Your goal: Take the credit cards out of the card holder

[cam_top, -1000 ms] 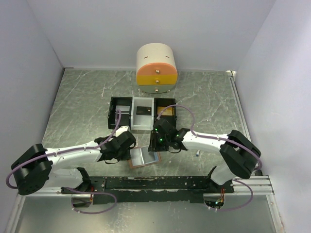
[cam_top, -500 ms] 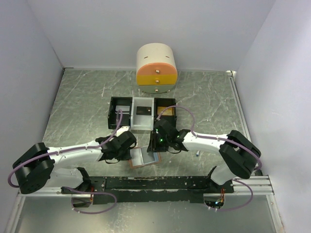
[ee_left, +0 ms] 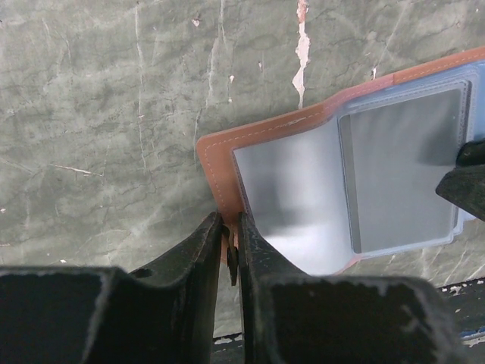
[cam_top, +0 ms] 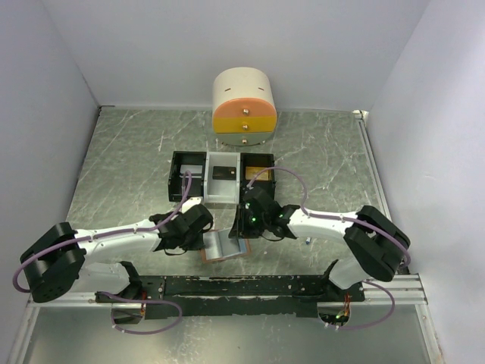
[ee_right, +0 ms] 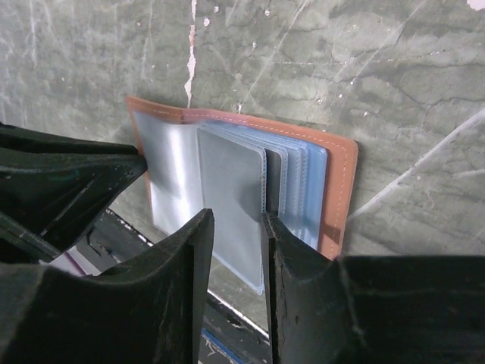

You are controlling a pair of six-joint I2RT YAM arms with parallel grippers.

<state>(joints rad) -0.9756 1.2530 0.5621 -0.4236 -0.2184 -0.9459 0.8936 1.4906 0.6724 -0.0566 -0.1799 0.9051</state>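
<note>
Pinching the card holder (ee_left: 288,174) by its tan leather edge was my left gripper (ee_left: 229,254): fingers almost closed, only the leather flap between them (the left wrist view was clear on that). The holder lay open on the marbled table (cam_top: 121,167), near the front edge, between my two wrists, pale blue lining up and clear sleeves fanned out.

My right gripper (ee_right: 237,254) sat over the sleeve stack, its jaws a narrow gap apart, with the front grey sleeve (ee_right: 231,189) showing in the gap. I couldn't tell whether the fingers touched it or held anything. The grey rectangle in that sleeve could have been a card or just plastic (too blurred to tell).

From the top view, a row of three trays stood just behind the holder: left black tray (cam_top: 176,178), white tray (cam_top: 220,195), right black tray (cam_top: 258,158). A dark card (cam_top: 222,173) lay in the white tray. An orange-gold card (cam_top: 261,175) lay in the right black tray, partly under my right arm's cable.
</note>
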